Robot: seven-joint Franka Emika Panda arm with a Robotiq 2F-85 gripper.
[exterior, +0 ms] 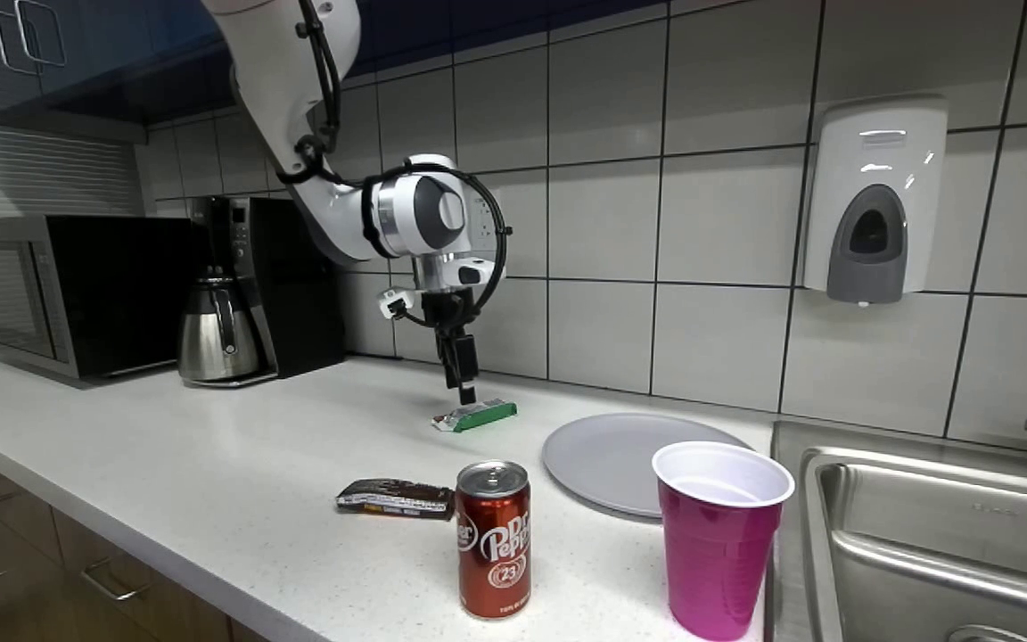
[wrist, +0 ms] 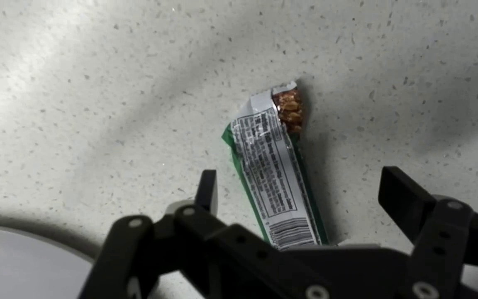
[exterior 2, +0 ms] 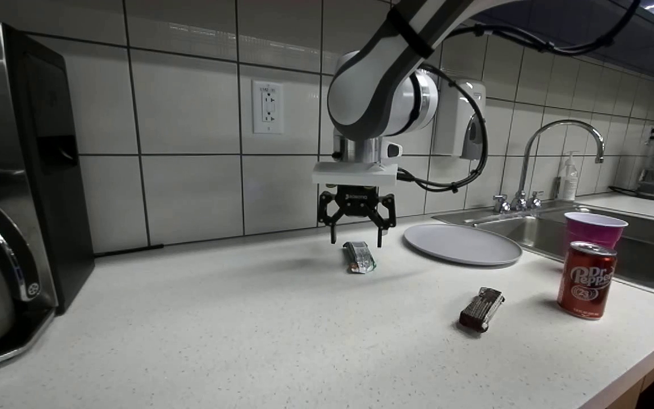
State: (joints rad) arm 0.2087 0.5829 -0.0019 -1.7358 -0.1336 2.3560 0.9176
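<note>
Green-and-white wrapper (wrist: 270, 166), brown bar (wrist: 289, 110) pictured near its closed end, lies on the counter (exterior 2: 247, 329), just below my wide-spread gripper (exterior 2: 356, 242)! Grey plate (exterior: 629, 459) nearby, then red can (exterior: 494, 553) and magenta cup (exterior: 718, 553), whose bottom I can't see.

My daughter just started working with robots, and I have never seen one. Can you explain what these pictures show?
The jointed white machine is a robot arm, ending in a black pincer that grasps things. Two pictures come from cameras standing outside the robot, in different places; the third looks down from its wrist. On the pale counter, just below the pincer, lies a bar in a green and white wrapper. Also on it are a grey plate, a dark-wrapped bar, a red soda can and a pink cup. Farther along stand a coffee maker and a microwave. Nothing is held: the pincer stands open.
</note>
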